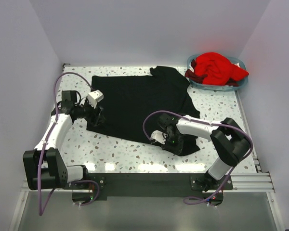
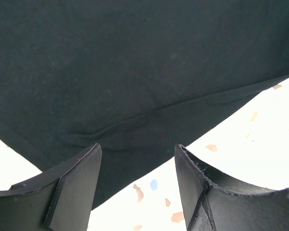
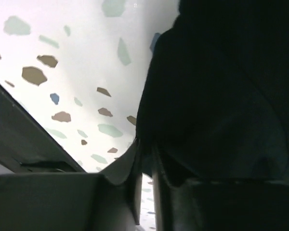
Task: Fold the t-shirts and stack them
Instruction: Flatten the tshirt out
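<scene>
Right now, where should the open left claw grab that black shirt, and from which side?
Likely the near left corner of the black shirt, where the hem lies flat on the table. That edge sits between the open fingers of the left claw, so come straight down, one finger on bare table.

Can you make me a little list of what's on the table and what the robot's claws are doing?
black shirt: spread out on the table
red shirt: bunched in the basket
left claw: open, over the black shirt's edge
right claw: shut on the black shirt's corner
folded yet: no
</scene>
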Controlling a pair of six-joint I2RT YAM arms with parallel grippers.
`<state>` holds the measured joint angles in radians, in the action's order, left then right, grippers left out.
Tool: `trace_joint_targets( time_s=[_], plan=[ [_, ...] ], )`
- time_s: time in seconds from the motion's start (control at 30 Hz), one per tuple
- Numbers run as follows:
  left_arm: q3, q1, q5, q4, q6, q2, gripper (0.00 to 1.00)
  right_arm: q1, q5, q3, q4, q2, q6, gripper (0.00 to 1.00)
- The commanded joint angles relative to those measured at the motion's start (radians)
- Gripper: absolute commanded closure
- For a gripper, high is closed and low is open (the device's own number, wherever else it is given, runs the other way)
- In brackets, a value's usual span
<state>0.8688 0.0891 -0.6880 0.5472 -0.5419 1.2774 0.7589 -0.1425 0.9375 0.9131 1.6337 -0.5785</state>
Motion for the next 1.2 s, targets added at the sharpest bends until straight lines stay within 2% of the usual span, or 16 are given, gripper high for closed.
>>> trace_joint_targets(
  time_s=[0.0, 0.03, 0.23, 0.33, 0.43, 0.47, 0.5, 0.57, 0.67, 0.73, 0.8, 0.93, 1.07, 1.1, 1.17],
  plan=[
    [0.024, 0.023, 0.002, 0.007, 0.005, -0.004, 0.33, 0.0, 0.028, 0.035, -0.011, 0.032, 0.025, 0.88],
    [0.029, 0.024, 0.001, 0.007, 0.007, -0.003, 0.33, -0.007, 0.017, 0.05, 0.003, 0.037, 0.019, 0.99],
    [0.071, 0.035, -0.016, 0.043, -0.019, 0.028, 0.33, -0.131, -0.205, 0.307, 0.231, 0.029, -0.066, 1.0],
    [0.076, 0.035, -0.025, 0.049, -0.027, 0.033, 0.33, -0.219, -0.302, 0.436, 0.351, 0.099, -0.163, 1.0],
    [0.09, 0.035, -0.036, 0.048, -0.015, 0.062, 0.33, -0.292, -0.301, 0.561, 0.42, 0.247, -0.221, 1.0],
    [0.096, 0.037, -0.036, 0.046, -0.006, 0.083, 0.33, -0.317, -0.296, 0.598, 0.418, 0.335, -0.221, 0.97],
    [0.102, 0.035, -0.035, 0.045, 0.0, 0.092, 0.33, -0.375, -0.293, 0.641, 0.415, 0.375, -0.212, 0.82],
    [0.114, 0.035, -0.027, 0.046, 0.01, 0.108, 0.33, -0.429, -0.258, 0.774, 0.394, 0.473, -0.163, 0.74],
    [0.113, 0.035, -0.007, 0.039, 0.005, 0.111, 0.33, -0.506, -0.187, 0.9, 0.38, 0.506, -0.11, 0.62],
    [0.104, 0.035, 0.01, 0.037, -0.004, 0.114, 0.33, -0.526, -0.177, 0.896, 0.375, 0.459, -0.096, 0.48],
    [0.104, 0.035, 0.021, 0.045, -0.015, 0.128, 0.33, -0.526, -0.19, 0.841, 0.383, 0.384, -0.09, 0.43],
    [0.113, 0.037, 0.03, 0.049, -0.015, 0.155, 0.32, -0.524, -0.276, 0.726, 0.425, 0.258, -0.064, 0.43],
    [0.115, 0.02, -0.109, 0.044, -0.055, 0.13, 0.28, -0.494, -0.258, 0.581, 0.376, 0.151, -0.032, 0.42],
    [0.104, 0.003, -0.129, 0.015, -0.055, 0.111, 0.28, -0.487, -0.262, 0.558, 0.372, 0.135, -0.023, 0.42],
    [0.059, -0.11, -0.131, -0.109, -0.066, 0.053, 0.27, -0.486, -0.279, 0.497, 0.379, 0.103, 0.011, 0.42]
  ],
)
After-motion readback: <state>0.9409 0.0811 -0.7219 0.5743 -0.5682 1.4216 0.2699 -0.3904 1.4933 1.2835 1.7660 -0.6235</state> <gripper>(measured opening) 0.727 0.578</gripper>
